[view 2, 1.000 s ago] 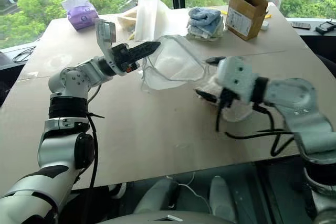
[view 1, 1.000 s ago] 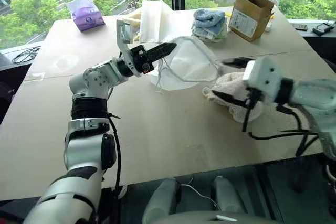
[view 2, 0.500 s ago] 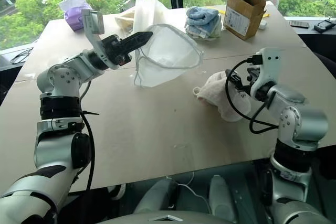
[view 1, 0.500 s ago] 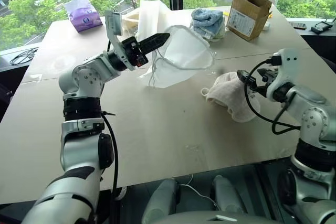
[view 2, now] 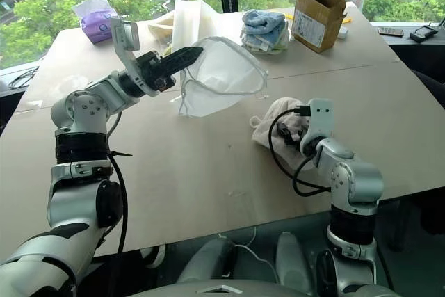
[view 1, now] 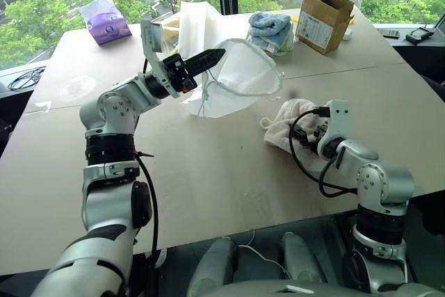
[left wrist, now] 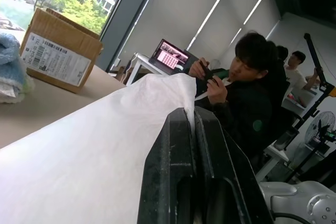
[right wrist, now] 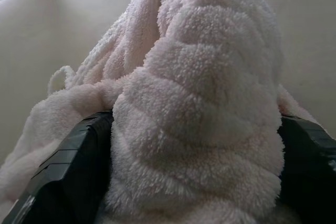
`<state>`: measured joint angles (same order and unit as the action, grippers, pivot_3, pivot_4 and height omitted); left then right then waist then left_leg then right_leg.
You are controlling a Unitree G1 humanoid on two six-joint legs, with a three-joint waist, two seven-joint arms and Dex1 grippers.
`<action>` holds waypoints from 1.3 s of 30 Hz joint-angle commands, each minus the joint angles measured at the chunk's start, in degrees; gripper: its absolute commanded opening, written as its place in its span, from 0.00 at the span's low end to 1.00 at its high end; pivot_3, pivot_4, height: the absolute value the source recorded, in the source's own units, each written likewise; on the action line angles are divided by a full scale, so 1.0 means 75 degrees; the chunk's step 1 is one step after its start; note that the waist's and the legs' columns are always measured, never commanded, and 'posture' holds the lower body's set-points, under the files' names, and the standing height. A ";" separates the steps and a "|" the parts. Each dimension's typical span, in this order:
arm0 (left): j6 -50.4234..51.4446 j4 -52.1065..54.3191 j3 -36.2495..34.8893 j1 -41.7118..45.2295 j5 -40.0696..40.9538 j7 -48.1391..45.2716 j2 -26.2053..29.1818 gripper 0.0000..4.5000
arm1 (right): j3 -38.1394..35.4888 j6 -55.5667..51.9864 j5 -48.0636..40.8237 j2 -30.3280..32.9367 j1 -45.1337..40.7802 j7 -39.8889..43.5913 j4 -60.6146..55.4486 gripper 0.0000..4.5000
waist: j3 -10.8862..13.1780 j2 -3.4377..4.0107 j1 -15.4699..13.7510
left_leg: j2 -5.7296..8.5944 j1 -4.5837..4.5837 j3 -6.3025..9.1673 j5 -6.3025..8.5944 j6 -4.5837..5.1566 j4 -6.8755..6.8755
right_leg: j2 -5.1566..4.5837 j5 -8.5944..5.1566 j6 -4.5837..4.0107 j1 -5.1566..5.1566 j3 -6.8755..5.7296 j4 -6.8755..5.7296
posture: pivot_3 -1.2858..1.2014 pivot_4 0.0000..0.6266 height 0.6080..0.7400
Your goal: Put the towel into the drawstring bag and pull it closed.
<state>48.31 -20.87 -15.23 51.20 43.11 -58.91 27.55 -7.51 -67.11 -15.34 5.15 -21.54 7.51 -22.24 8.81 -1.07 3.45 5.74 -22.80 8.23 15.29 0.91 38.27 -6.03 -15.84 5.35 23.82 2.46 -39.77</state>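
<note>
1. the towel (view 1: pixel 286 124) lies bunched on the desk (view 1: pixel 208 172), near the robot's right side and apart from the bag.
2. the right gripper (right wrist: pixel 189 182) has its fingers spread wide on either flank of the towel's pile, not yet closed.
3. the drawstring bag (view 1: pixel 243 74) hangs above the desk with its mouth open, its rim pinched between the pressed-together fingers of the left gripper (view 1: pixel 208 60).
4. step in hand looks like grasping the towel; next calls for closing on it, then lifting toward the bag's mouth.
</note>
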 commanded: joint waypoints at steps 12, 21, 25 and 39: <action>-0.0057 0.0261 -0.0046 0.0042 0.0150 -0.0082 -0.0003 0.00 | 0.1089 0.2162 0.0365 0.1409 0.0335 0.1272 0.1515 0.10 | -0.0017 -0.0021 0.0054 | -0.0002 0.0022 -0.0001 0.0000 0.0001 0.0005 | 0.0002 0.0000 0.0000 -0.0021 0.0000 0.0002 | 0.52 0.24 1.00; -0.0112 0.0159 0.0062 0.0001 0.0040 -0.0081 -0.0108 0.00 | -0.1385 0.1323 -0.2972 0.3799 0.1007 0.4561 -0.0619 0.00 | -0.0006 -0.0020 -0.0146 | 0.0000 0.0002 0.0009 0.0001 0.0002 0.0002 | 0.0001 0.0000 0.0001 -0.0018 -0.0012 0.0021 | 0.52 0.24 1.00; -0.0262 0.0056 0.0297 0.0050 -0.0085 -0.0274 -0.0197 0.00 | -0.3084 0.0520 -0.4936 0.5056 0.0699 0.5292 -0.0898 0.00 | 0.0036 0.0023 -0.0226 | 0.0006 -0.0024 0.0013 0.0006 0.0012 0.0005 | -0.0004 0.0001 0.0003 -0.0021 -0.0024 0.0054 | 0.52 0.24 1.00; -0.0510 0.0594 0.0965 -0.0145 -0.0206 -0.0802 -0.0492 0.00 | -0.1186 -0.0403 -0.7328 0.5041 -0.1408 0.2453 -0.0659 0.00 | 0.0039 0.0015 -0.0194 | -0.0005 -0.0023 0.0011 0.0007 0.0013 -0.0001 | -0.0010 0.0001 0.0003 -0.0021 -0.0027 0.0064 | 0.52 0.24 1.00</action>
<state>45.15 -19.41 -8.39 50.00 41.19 -63.60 23.39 -17.84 -69.80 -70.34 43.18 -31.06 28.09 -27.57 9.10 -0.96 1.99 5.70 -22.98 8.31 15.34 1.00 38.26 -6.10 -15.83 5.36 23.67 2.26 -39.28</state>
